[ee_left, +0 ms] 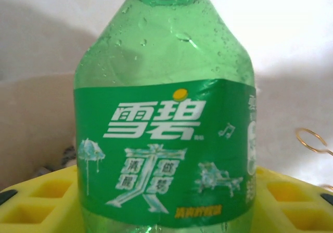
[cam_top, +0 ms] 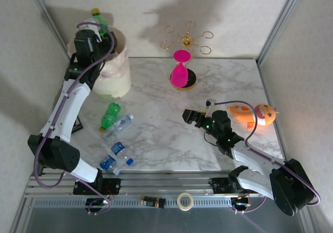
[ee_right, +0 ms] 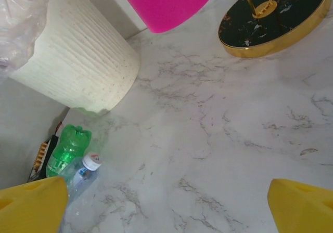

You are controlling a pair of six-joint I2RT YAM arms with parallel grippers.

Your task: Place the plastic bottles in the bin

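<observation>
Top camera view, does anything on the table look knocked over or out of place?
Four bottles lie on their sides at the left: a green bottle, a clear bottle beside it, two blue-capped bottles nearer the edge. An orange plush toy lies at the right. No spill shows. The held green bottle is over the bin.

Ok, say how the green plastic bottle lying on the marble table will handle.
The green plastic bottle lies on its side on the smooth marble table, so a push probably rolls it. It looks empty, so likely light and squashable.
</observation>
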